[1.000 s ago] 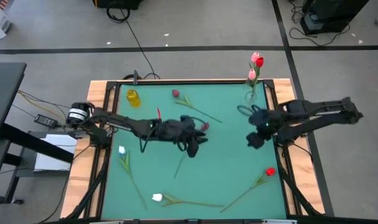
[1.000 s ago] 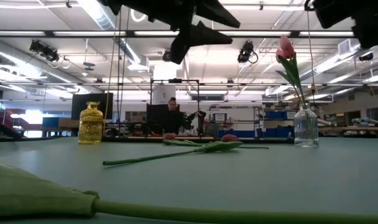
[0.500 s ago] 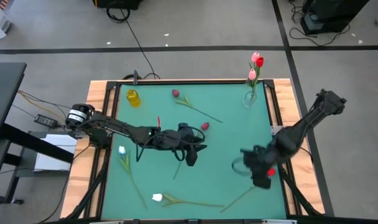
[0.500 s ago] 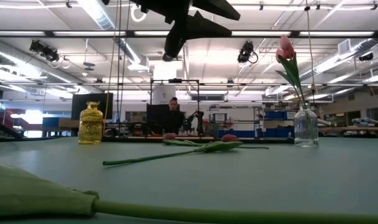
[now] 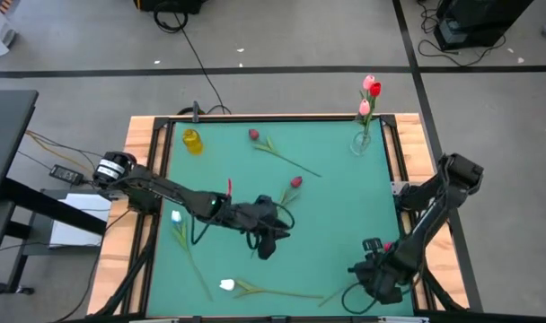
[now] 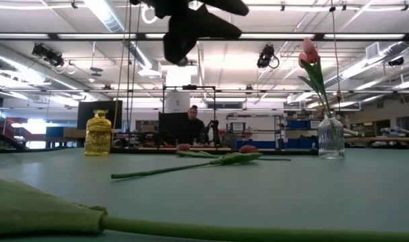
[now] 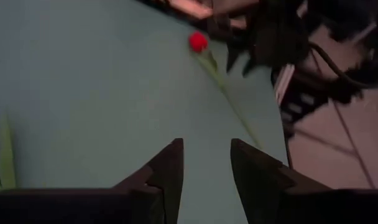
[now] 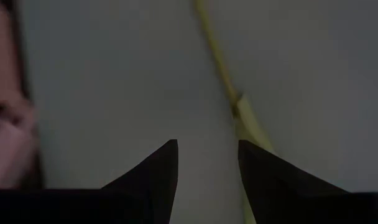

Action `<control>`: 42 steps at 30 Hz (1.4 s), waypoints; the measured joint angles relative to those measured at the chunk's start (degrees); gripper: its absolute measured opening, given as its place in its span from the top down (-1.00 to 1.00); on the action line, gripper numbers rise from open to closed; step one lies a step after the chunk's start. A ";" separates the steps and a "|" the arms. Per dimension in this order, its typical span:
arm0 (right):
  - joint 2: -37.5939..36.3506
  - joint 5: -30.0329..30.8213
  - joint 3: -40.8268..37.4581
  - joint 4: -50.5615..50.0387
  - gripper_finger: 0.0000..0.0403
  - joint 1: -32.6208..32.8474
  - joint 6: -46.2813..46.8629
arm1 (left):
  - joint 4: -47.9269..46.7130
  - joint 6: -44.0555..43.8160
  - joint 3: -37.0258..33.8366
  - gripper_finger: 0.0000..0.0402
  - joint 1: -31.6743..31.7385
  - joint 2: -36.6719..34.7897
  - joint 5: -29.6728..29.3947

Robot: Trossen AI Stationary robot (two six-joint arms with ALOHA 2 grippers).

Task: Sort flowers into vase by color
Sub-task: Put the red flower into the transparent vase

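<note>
Several tulips lie flat on the green mat: a dark red one (image 5: 253, 135) at the far side, another dark red one (image 5: 295, 182) mid-table, and two white ones (image 5: 176, 216) (image 5: 226, 284) at the near left. The bright red tulip (image 7: 198, 42) lies at the near right, with its stem (image 5: 338, 289) showing beside my right gripper. My right gripper (image 5: 376, 283) hangs open over that stem (image 8: 221, 78), touching nothing. My left gripper (image 5: 264, 242) is open above mid-table (image 7: 206, 155), near the second dark red tulip's stem.
A clear glass vase (image 5: 361, 142) at the far right corner holds pink and red tulips (image 5: 370, 87). A small yellow vase (image 5: 192, 141) stands at the far left. A black frame borders the mat. A person sits far behind the table (image 6: 191, 124).
My right gripper has swung from beside the clear vase at the far right toward the near edge and now hangs over the red tulip's stem. My left gripper has drifted a little toward the near edge. No flower has moved.
</note>
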 joint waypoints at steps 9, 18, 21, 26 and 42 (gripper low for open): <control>5.50 3.46 0.04 -2.56 0.14 0.83 -0.24 | -4.09 -0.50 0.00 0.34 -1.99 0.00 0.00; 1.43 4.08 0.00 -2.67 0.19 0.81 1.21 | -4.03 -2.00 0.00 0.34 -1.96 0.00 -0.04; 0.87 5.91 0.00 -2.74 0.20 0.81 0.77 | -4.00 -2.04 0.00 0.34 -1.67 0.00 -0.73; 1.79 10.96 -0.06 -2.70 0.20 0.81 -2.96 | -3.95 -2.06 0.00 0.34 -0.37 0.00 -1.22; 2.45 7.05 -6.20 3.13 0.52 0.57 0.09 | -3.33 -2.02 0.00 0.34 2.79 0.00 -1.31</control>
